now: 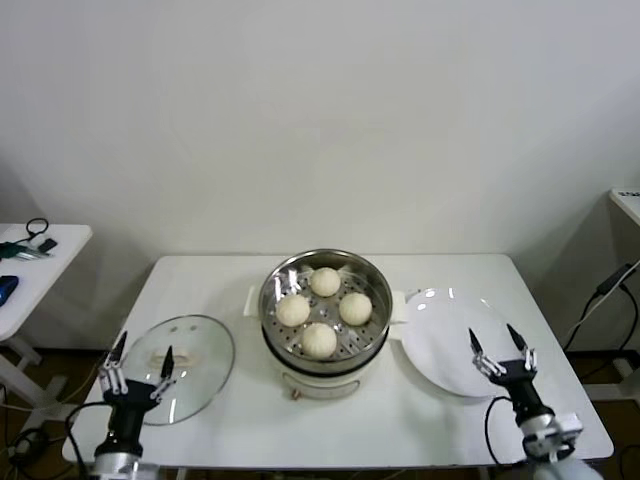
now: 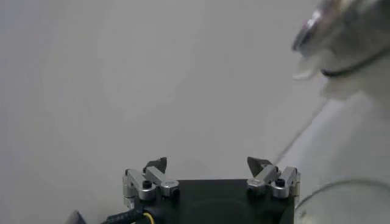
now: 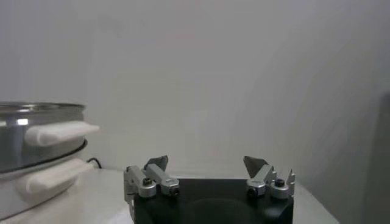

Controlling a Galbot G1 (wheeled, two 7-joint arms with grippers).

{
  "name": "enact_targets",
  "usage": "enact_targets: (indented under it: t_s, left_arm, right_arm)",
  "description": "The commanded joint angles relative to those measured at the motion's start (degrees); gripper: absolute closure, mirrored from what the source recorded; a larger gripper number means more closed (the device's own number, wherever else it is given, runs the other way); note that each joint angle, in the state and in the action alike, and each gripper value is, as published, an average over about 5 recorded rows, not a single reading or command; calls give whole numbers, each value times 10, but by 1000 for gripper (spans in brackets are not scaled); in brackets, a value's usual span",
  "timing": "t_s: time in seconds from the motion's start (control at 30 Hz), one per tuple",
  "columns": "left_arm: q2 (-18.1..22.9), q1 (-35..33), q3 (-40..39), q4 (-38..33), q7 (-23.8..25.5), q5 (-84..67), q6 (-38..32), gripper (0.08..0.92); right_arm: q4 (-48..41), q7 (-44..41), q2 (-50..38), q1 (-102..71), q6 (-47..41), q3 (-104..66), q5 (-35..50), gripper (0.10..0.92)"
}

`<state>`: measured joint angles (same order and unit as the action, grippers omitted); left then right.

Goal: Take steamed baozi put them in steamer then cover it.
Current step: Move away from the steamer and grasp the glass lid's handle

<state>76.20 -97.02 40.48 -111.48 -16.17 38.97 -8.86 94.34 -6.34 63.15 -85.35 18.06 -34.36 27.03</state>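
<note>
Only the head view shows four steamed baozi (image 1: 320, 310) inside the steamer (image 1: 325, 355); the left hand (image 1: 140, 352) and right hand (image 1: 497, 339) are wide open, holding nothing.

Bare lab room, plain white wall (image 1: 320, 110), white tables (image 1: 200, 290), loose cables (image 1: 600, 300)

Four baozi (image 1: 322, 310) sit in the steamer (image 1: 325, 322); cover (image 1: 180, 355) lies left, plate (image 1: 455, 342) right
</note>
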Motion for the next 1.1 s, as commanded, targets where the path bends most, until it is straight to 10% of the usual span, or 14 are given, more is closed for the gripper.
enact_targets:
  t_s: [0.03,1.1]
  left_arm:
    - [-13,10,4,86,-80,274,-20,177]
    - [-18,171,-4,308,-101,358,32,177]
  right_arm:
    - [-16,3,67,-45,36,-18,-26,203]
    - [-2,13,96,-49,41,-26,-47,203]
